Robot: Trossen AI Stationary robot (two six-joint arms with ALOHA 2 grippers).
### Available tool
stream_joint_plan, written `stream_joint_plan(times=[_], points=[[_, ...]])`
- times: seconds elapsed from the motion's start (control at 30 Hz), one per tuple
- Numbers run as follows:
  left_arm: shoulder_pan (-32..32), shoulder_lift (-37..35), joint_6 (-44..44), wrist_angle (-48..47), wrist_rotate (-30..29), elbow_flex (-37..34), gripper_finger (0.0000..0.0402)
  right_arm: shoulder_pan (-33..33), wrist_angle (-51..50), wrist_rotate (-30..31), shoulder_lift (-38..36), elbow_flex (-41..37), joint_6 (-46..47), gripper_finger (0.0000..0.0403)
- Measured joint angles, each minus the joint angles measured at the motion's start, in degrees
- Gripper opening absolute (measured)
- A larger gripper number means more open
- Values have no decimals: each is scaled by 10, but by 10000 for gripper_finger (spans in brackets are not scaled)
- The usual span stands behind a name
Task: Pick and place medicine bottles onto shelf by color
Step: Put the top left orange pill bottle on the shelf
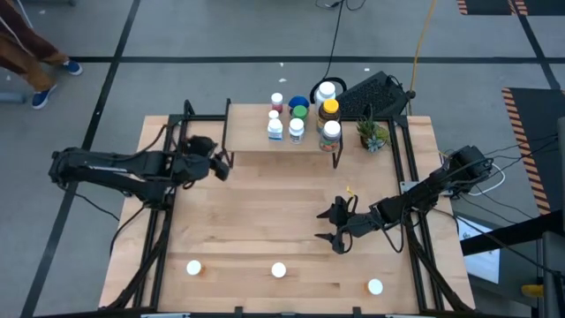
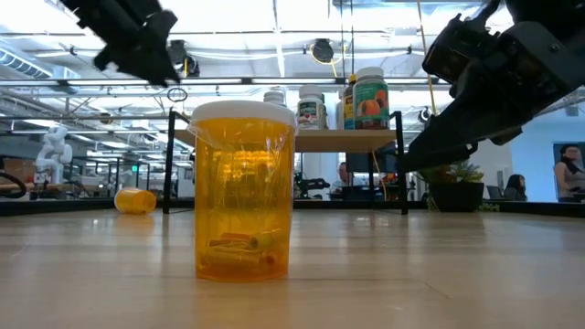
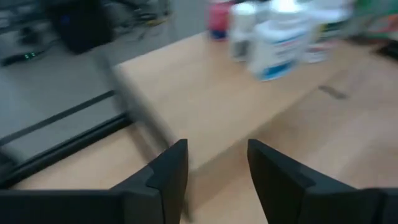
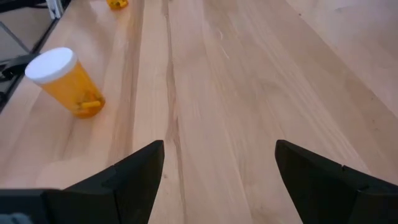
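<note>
Right gripper point(image 1: 331, 226) hanging low over bare wood, fingers wide apart, nothing held. Just ahead of it, a bit off to one side, an orange bottle point(image 4: 64, 82) with a white cap, standing up, with small orange bits at the bottom. Two more bottles like it standing in the same front row, one point(image 1: 193, 268) far off toward the left arm's side and one point(image 1: 375, 286) nearer the right arm. Another small orange one point(image 2: 135, 200) lying on its side farther off.

Left gripper point(image 3: 214, 171) up by the near edge of the shelf point(image 1: 252, 131), fingers apart too, empty. Beyond it, on the shelf, a bunch of bottles point(image 1: 305, 117) already standing close together: white, blue, green and amber ones.

Probably light, hard plastic, smooth and round, so easy to tip or slip. Best to pinch around the middle of the body, below the cap, and squeeze gently.
</note>
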Motion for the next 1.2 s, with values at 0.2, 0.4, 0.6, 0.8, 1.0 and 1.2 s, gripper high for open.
stream_joint_plan(times=[0.2, 0.4, 0.6, 0.8, 1.0, 1.2], points=[[44, 3, -169, -154, -18, 0, 184, 4, 2, -3, 0, 0, 7, 299], [55, 23, -260, -199, 19, -8, 208, 10, 6, -15, 0, 0, 7, 299], [55, 61, -235, -158, 51, -66, 254, 11, 6, -15, 0, 0, 7, 299], [78, 81, -250, -72, 106, -129, 322, 11, 6, -15, 0, 0, 7, 299], [92, 81, -156, -17, 118, -168, 382, 11, 7, -15, 0, 0, 14, 299], [116, 81, -79, 95, 143, -211, 398, 11, 7, -15, 0, 0, 18, 299]])
